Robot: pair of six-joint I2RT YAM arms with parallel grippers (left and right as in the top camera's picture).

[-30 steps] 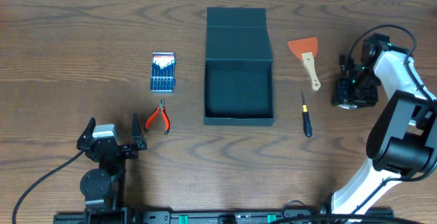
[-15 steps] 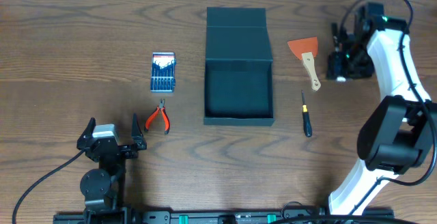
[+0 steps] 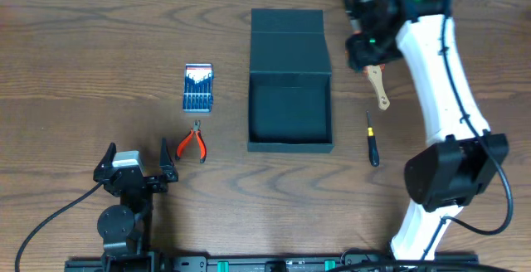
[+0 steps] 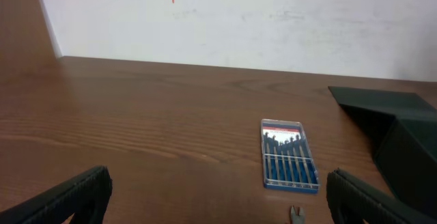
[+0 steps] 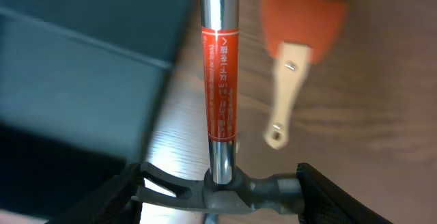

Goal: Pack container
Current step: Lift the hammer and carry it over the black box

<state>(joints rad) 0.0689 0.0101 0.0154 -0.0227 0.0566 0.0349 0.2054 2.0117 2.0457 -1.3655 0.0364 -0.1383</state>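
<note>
One of each thing is on or above the brown wooden table [image 3: 83, 40]: one large dark teal-black rectangular cardboard container [image 3: 290, 147], one small blue clear-lidded screwdriver case [image 3: 197, 87], one pair of red-handled pliers [image 3: 192, 142], one slim black screwdriver [image 3: 372, 139], one orange-bladed scraper with a pale wooden handle [image 3: 382, 89], and one chrome-shafted claw hammer with a red label [image 5: 220, 80]. There are two arms.

The container sits at the centre of the overhead frame, open, with its flap lid laid flat toward the top edge. The case and pliers are well to its left, and the screwdriver and scraper are to its right.

The right gripper [image 3: 365, 44] is in the upper right of the overhead frame, just beside the container's upper right corner and over the scraper's blade. Its white arm stretches up from the lower right in a long, nearly straight reach. In the right wrist view the right gripper [image 5: 218, 198] is clamped on the hammer's dark head, with the shaft pointing up toward the camera. The container [image 5: 68, 80] fills the left of that frame and the scraper [image 5: 290, 67] lies at the upper right.

The left gripper [image 3: 138, 160] sits folded at the lower left, well apart from the container, with its fingers spread wide and nothing between them. The left wrist view shows the left gripper [image 4: 218, 200], the case [image 4: 290, 154] ahead of it and the container [image 4: 403, 135] at the right edge.
</note>
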